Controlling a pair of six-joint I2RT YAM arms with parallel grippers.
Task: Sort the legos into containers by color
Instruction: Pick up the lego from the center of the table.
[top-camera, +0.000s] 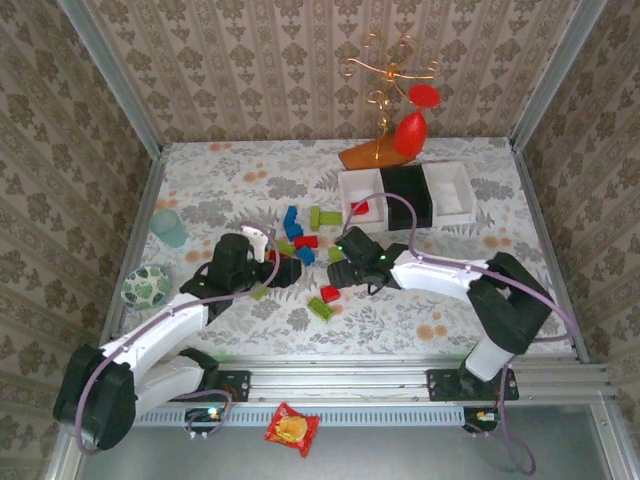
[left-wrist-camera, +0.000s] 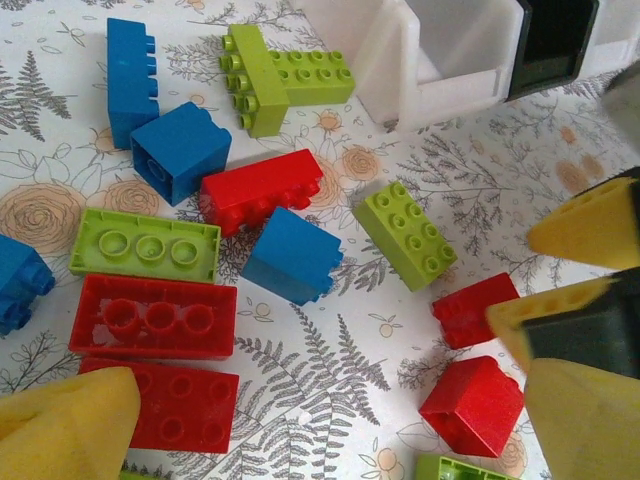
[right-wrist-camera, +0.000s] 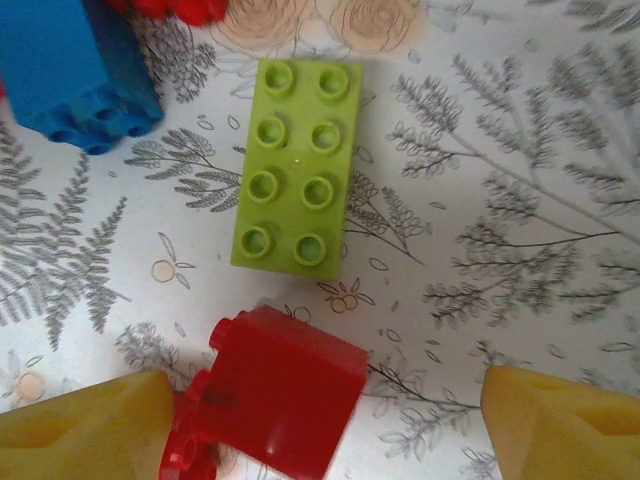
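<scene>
Red lego (right-wrist-camera: 275, 400) sits between the right jaws, which stand apart.

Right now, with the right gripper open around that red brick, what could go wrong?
1. The red brick sits off-centre in the right gripper, against one finger. Closing may shove or twist it instead of pinching it.
2. The left gripper is open close beside it, with the right one's fingers in its wrist view. The arms could bump.
</scene>
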